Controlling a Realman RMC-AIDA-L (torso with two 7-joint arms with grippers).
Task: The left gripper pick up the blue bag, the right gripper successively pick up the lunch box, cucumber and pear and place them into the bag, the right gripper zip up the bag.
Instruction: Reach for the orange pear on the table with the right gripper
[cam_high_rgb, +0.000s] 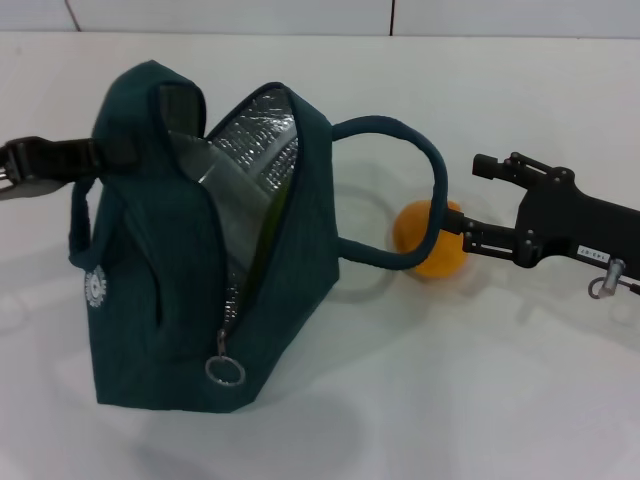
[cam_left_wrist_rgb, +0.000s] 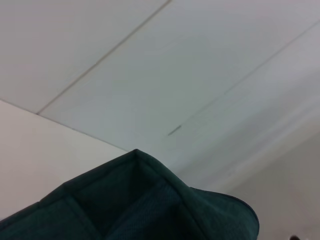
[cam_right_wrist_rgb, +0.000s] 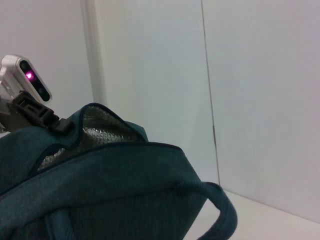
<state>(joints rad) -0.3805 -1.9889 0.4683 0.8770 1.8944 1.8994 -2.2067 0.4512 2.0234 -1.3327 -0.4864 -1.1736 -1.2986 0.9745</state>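
Large dark teal fabric tote, the blue bag (cam_high_rgb: 180, 260), stands upright on the white desk (cam_high_rgb: 450, 400), mouth unzipped w/ silver foil lining (cam_high_rgb: 255, 140) showing; ring zip pull (cam_high_rgb: 225, 371) hangs at the near lower end of the zipper, small white round logo (cam_high_rgb: 94, 286) on the side facing robot's left. Left gripper (cam_high_rgb: 118, 152), black two-fingered claw, comes in from the left edge of the head view & is clenched on the bag's top rim near one padded handle; right wrist view shows the same claw (cam_right_wrist_rgb: 47, 119) pinching the rim, w/ its wrist camera unit lit pink behind it. The bag's other loop handle (cam_high_rgb: 420, 190) arcs out toward robot's right. Round orange-yellow pear sits on the desk just behind that handle loop, partly hidden by it. Right gripper (cam_high_rgb: 468, 205), matching black claw, reaches in low from the right, fingers spread by the handle loop, above the pear's right side; can't tell if they touch it. Lunch box & cucumber can't be made out.
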